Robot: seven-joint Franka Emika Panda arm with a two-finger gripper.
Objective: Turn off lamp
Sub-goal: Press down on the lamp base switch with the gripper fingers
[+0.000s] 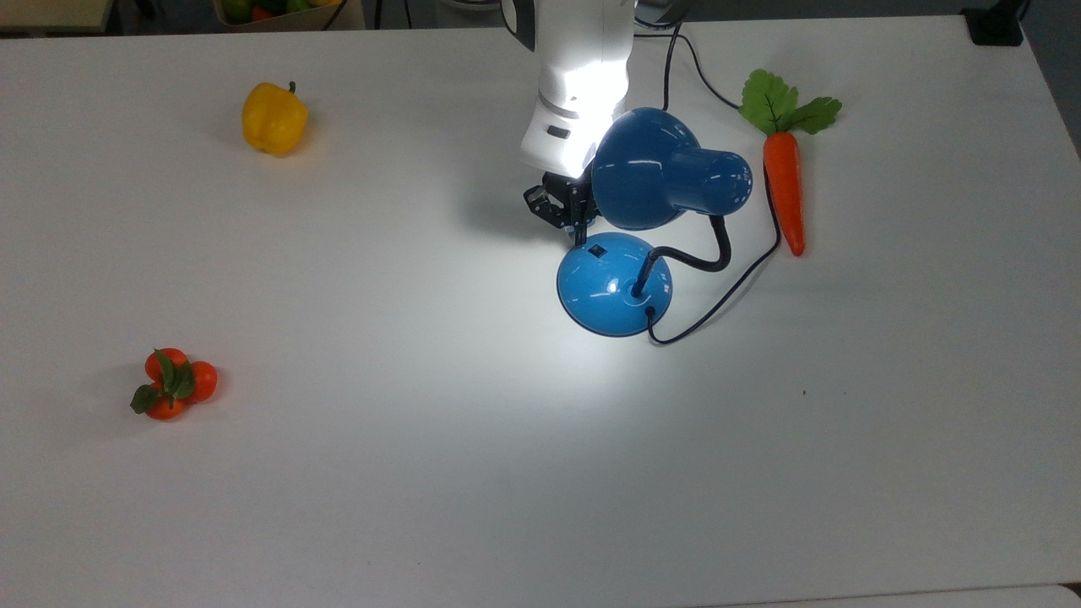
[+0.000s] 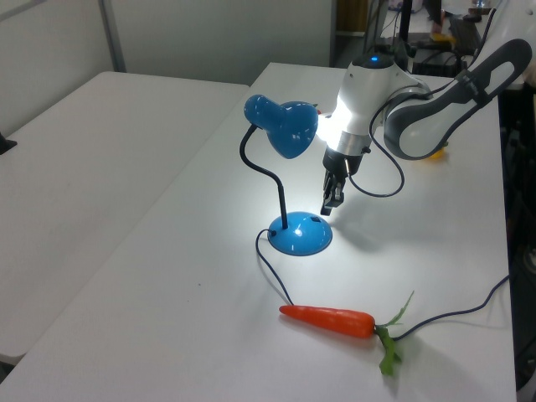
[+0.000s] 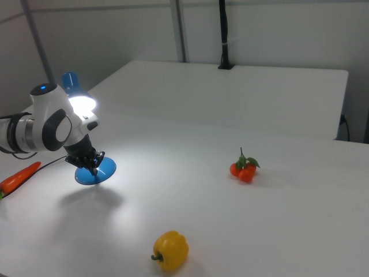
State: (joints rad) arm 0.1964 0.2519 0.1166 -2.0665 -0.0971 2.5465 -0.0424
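Top view: the gripper (image 1: 578, 234), fingers pressed together into one poking tip, hangs beside the lit blue desk lamp (image 1: 615, 284), aimed at its black switch (image 1: 597, 250).

Left view: tip just above the base.

Right view: lamp at the left, glowing.

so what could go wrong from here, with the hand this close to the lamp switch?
1. The hand comes in right beside the shade; the white wrist could nudge it and swing the bendy neck.
2. The switch is small; a slightly off press could land on the glossy domed base and slide or push the lamp, still lit.
3. A shoved base would drag the cord toward the carrot.
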